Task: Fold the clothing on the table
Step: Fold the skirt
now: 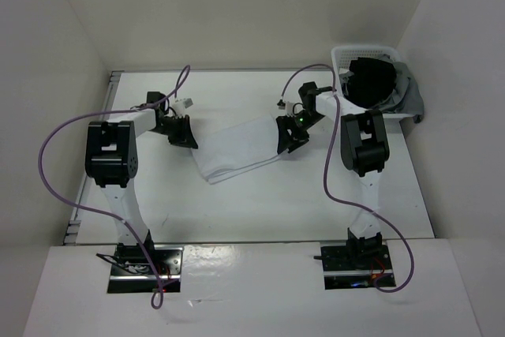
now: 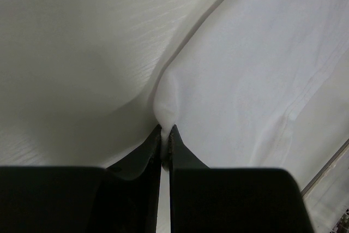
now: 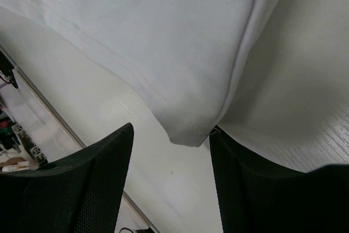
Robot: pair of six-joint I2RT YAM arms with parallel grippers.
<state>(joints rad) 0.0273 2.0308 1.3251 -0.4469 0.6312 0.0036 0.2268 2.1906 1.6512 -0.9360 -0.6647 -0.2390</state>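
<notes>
We show the white bench (image 1: 260, 203) with the clothing (image 1: 237, 151), a white strip, lying at its middle. At the far right corner stands a white basket (image 1: 341, 59) holding a dark garment (image 1: 369, 80). The left jaws pinch the cloth's left edge; the right jaws stand apart around its right corner.

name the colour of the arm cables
Thin purple cables, best seen in the top external view.

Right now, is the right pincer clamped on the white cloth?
No, the right pincer is open: its jaws stand apart, with a corner of the cloth loose between them.
</notes>
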